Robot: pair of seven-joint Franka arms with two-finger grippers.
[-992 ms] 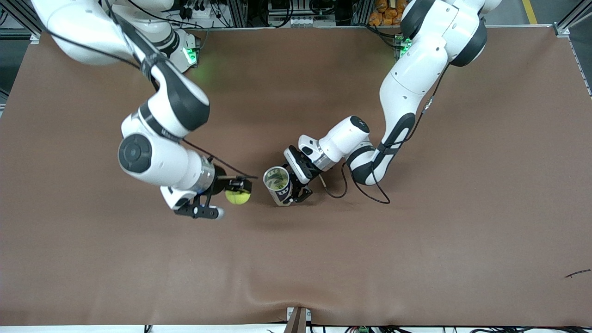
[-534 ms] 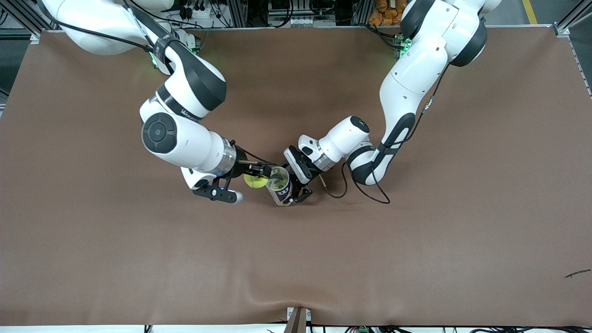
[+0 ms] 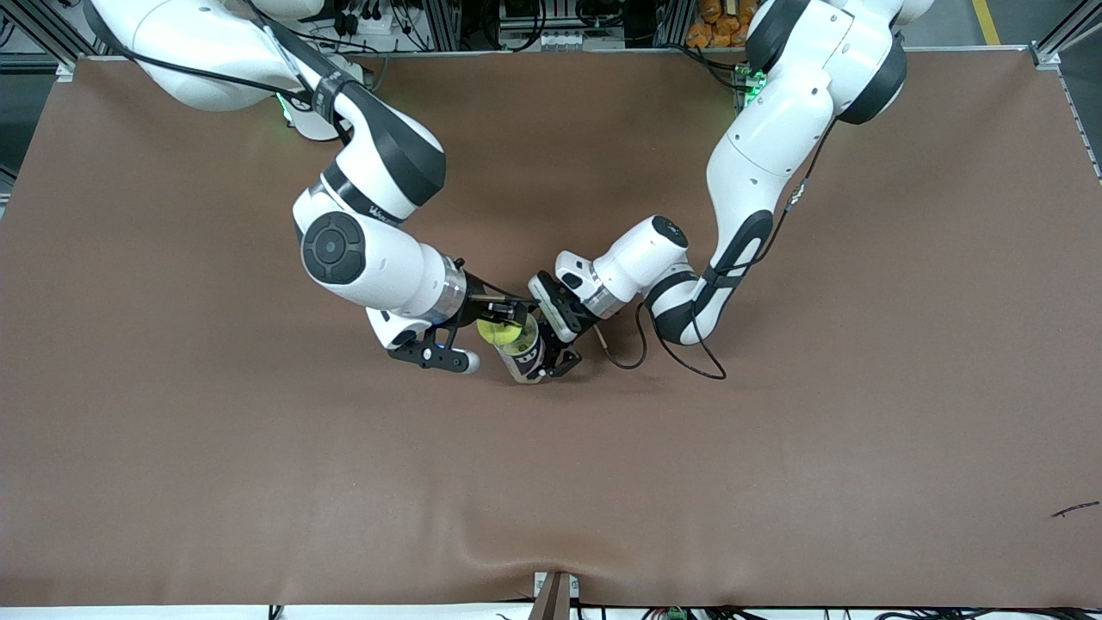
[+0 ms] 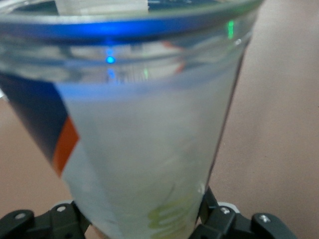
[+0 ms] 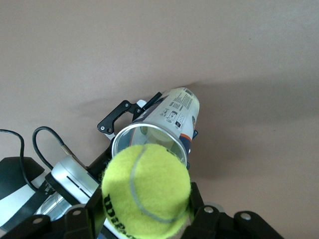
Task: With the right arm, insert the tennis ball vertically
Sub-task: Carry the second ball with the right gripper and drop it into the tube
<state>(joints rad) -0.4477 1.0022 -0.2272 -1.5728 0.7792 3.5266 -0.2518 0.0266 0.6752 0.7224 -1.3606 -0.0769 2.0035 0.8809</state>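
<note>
Over the can (image 3: 523,351) mouth, right pincer (image 3: 498,320) clenched on tennis ball (image 3: 499,332), left pincer (image 3: 551,351) gripping can, its base hidden

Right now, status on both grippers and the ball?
Right gripper shut on tennis ball, over can mouth. Left gripper holds can tilted. Nothing in the way.

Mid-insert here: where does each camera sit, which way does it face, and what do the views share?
Front: high across the table, facing both arms' bases.
Left wrist: on the left gripper, facing the can it grips.
Right wrist: on the right gripper, looking past its tennis ball into the can's mouth.
Shared: the can.
</note>
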